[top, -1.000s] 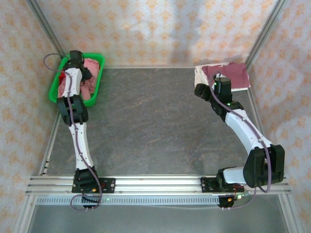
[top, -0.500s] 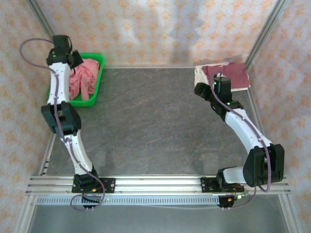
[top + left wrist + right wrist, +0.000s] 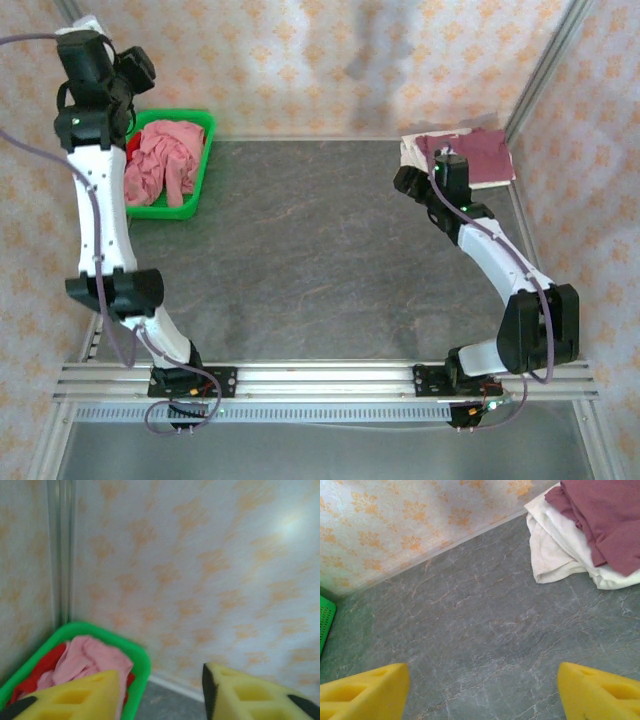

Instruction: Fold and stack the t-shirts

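A salmon-pink t-shirt (image 3: 160, 165) lies crumpled in the green basket (image 3: 203, 150), with a bright red t-shirt (image 3: 131, 146) under it at the far-left side. My left gripper (image 3: 133, 68) is raised high above the basket's back-left corner. In the left wrist view it is open (image 3: 160, 680) and empty, with the pink shirt (image 3: 92, 657) and red shirt (image 3: 35, 677) below. A folded maroon t-shirt (image 3: 470, 152) rests on an off-white one (image 3: 412, 150) at the back right. My right gripper (image 3: 405, 183) hovers open (image 3: 482, 680) over bare table beside that stack (image 3: 605, 520).
The grey stone-patterned table (image 3: 300, 250) lies between basket and stack. Patterned walls (image 3: 320, 60) and metal corner posts (image 3: 540, 70) close in the back and sides. The basket's corner (image 3: 325, 620) shows at the left edge of the right wrist view.
My left arm has lifted out of the basket and risen high toward the back-left corner, empty. The pink shirt stayed in the basket. The right gripper shifted only slightly.
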You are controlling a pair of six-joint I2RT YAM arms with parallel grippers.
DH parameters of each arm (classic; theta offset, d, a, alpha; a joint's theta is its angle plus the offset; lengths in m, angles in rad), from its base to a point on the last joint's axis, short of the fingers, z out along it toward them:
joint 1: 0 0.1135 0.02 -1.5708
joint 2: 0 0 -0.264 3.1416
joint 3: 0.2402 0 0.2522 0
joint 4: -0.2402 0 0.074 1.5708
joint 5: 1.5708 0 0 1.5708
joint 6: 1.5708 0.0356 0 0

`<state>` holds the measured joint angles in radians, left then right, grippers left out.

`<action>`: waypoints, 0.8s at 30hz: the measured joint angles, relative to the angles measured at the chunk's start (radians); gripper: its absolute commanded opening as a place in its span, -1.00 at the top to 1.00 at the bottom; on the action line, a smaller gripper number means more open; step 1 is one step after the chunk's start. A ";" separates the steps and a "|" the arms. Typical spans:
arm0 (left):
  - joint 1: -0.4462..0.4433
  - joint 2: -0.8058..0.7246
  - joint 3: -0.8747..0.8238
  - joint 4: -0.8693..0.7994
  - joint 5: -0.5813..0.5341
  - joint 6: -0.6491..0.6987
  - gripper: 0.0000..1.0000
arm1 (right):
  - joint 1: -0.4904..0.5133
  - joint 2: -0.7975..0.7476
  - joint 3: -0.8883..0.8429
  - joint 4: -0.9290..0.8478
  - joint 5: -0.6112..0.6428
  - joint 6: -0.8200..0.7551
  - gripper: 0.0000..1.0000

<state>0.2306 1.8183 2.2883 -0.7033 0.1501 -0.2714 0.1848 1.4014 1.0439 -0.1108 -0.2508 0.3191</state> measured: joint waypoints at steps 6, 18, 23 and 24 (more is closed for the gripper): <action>0.022 0.347 -0.002 -0.069 -0.017 0.012 -0.56 | 0.020 0.003 -0.001 0.001 -0.018 -0.008 -0.80; 0.030 0.708 0.220 -0.172 -0.081 0.054 -0.35 | 0.045 -0.100 -0.091 0.082 -0.098 -0.074 -0.99; 0.038 0.738 0.229 -0.167 -0.084 0.058 0.23 | 0.048 -0.109 -0.091 0.090 -0.102 -0.084 -0.99; 0.039 0.743 0.230 -0.163 -0.083 0.058 0.37 | 0.048 -0.109 -0.091 0.089 -0.102 -0.084 -0.99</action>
<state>0.2695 2.5614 2.5183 -0.8658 0.0673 -0.2134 0.2333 1.2926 0.9531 -0.0216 -0.3527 0.2352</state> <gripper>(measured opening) 0.411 0.993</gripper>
